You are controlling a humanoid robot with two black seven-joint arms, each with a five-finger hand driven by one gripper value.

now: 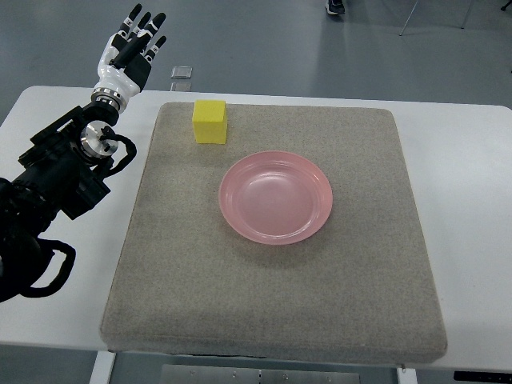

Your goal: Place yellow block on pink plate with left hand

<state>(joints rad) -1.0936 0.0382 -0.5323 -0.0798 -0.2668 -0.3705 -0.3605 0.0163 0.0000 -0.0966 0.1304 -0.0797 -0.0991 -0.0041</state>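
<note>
Yellow block [210, 122] is sitting upright near the far edge of a grey felt mat [176, 264], toward that edge's left end, with nothing touching it. Its top face is catching the light and looking paler than the side turned to the camera.

A pink plate [232, 210] is lying on the same mat, nearer the robot and to the right of the block; the two are standing apart, with a strip of bare felt showing between them. The plate is holding nothing.

The left hand [130, 54] is reaching out beyond the far left corner of the mat, over the far edge of the white table [464, 176] and the grey floor [320, 56] behind it. Its fingers [144, 24] are stretching straight and slightly fanned, pointing away from the robot and a little to the right, gripping nothing. The hand is staying clear of the block, off to the block's left and farther from the robot. Its white and black palm is joining a silver wrist ring, and the black forearm [64, 172] is running back diagonally toward the picture's lower left edge, crossing the table's left side with looped cables hanging beside it.

A small, flat, clear item [182, 73] is lying on the floor just past the table's far edge.
</note>
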